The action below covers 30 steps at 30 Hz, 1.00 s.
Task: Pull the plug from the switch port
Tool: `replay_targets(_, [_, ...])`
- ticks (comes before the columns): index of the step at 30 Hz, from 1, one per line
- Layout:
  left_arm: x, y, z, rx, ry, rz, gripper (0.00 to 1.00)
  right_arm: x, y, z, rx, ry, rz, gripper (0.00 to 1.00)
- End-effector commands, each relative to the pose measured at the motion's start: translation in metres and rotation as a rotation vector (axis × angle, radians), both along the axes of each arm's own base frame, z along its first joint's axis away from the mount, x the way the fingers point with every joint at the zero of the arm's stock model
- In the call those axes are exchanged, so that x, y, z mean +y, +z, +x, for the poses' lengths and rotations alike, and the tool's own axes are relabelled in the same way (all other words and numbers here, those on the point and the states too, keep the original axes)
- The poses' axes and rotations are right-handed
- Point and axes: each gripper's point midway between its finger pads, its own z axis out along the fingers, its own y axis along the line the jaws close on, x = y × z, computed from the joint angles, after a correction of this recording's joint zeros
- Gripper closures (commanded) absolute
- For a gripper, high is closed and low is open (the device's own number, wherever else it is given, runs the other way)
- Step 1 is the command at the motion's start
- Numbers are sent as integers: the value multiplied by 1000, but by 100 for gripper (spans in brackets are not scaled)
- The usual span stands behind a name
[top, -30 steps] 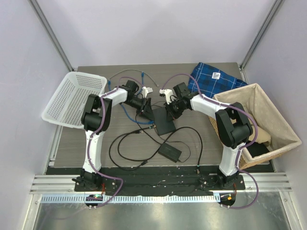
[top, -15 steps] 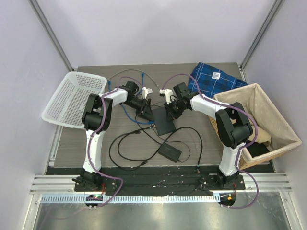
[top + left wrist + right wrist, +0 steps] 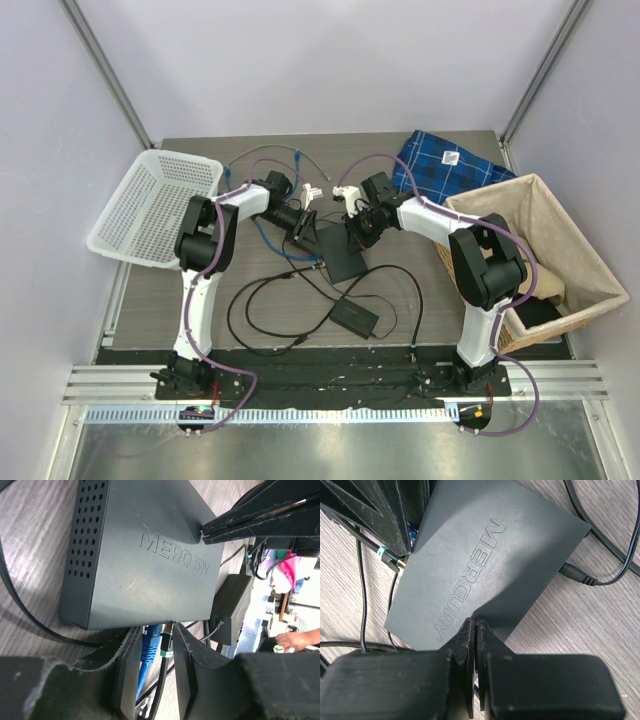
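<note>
The left gripper (image 3: 156,655) straddles the blue plug (image 3: 149,642) at the switch (image 3: 145,560); the right gripper (image 3: 474,645), fingers pressed together, presses the switch.

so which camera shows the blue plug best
The left wrist view: the blue plug sits between the left gripper fingers, entering the switch edge. The right wrist view shows only a blue sliver; from the top camera it's visible but small.

We see a matt dark grey plastic switch (image 3: 145,555) with embossed lettering on a grey wood-grain table (image 3: 600,610), a glossy blue plastic plug (image 3: 149,645), rough matt black gripper fingers (image 3: 127,675) and checked blue cloth (image 3: 440,165).
</note>
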Motion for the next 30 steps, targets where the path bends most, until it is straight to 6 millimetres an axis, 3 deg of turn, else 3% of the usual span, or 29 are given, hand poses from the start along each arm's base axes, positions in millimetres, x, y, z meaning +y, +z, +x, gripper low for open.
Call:
replay_targets(1, [2, -27, -23, 64, -59, 65, 65, -17, -23, -6, 27, -4, -100, 99])
replay_targets(10, [2, -28, -24, 92, -71, 44, 73, -17, -22, -5, 25, -7, -101, 99])
replay_targets(21, [5, -32, -13, 78, -36, 71, 99, -17, -23, -6, 26, -4, -102, 99])
replay_targets(30, [13, -19, -1, 110, -100, 120, 100, -17, -27, -9, 40, -1, -105, 99])
